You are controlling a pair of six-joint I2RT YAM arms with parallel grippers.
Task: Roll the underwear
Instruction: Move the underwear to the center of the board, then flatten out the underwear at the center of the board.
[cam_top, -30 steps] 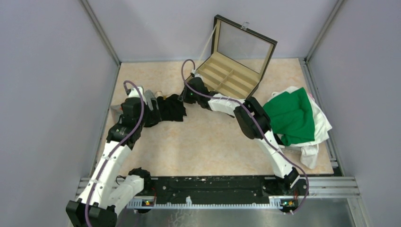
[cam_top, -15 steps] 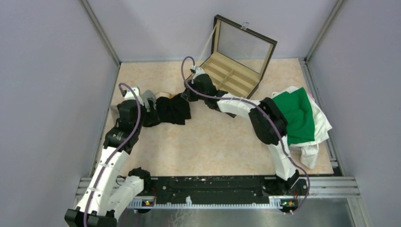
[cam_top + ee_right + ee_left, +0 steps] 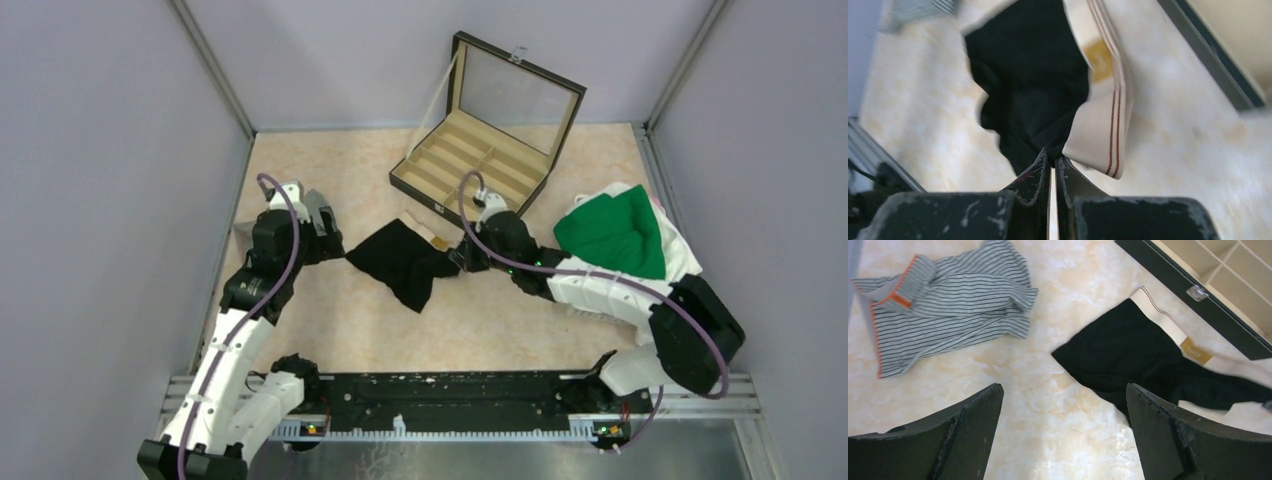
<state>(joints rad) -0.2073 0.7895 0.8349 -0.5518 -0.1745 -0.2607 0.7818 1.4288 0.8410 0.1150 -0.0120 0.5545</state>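
- The right claw (image 3: 1050,161) is pressed together on one corner of the black underwear (image 3: 1033,85). It pinches the dark fabric just beside the cream waistband (image 3: 1108,115).
- The black underwear sits in the middle of the table (image 3: 480,320), between the two arms and in front of the open compartmented case (image 3: 480,160). It is loosely spread and creased, with the waistband and its gold label (image 3: 1195,347) on the side towards the case.
- The left claw (image 3: 1064,388) is spread wide and holds nothing. It hovers above bare table between the black underwear and a grey striped garment (image 3: 948,295) with orange trim, touching neither.
- The grey striped garment lies crumpled near the table's left edge, apart from the black pair. It is probably the second pair, and it is not yet rolled.
- Judged from this, the step in hand is laying the black pair out flat. No roll has begun, so the task is at an early stage.
- The next move probably calls for the left claw to come down on the opposite corner, so the fabric can be pulled taut and smoothed.
- After that, one edge needs tucking over and turning in a straight line, or the soft cloth will bunch rather than roll.
- The pile of green and white cloth (image 3: 615,235) on the right lies clear of this work.
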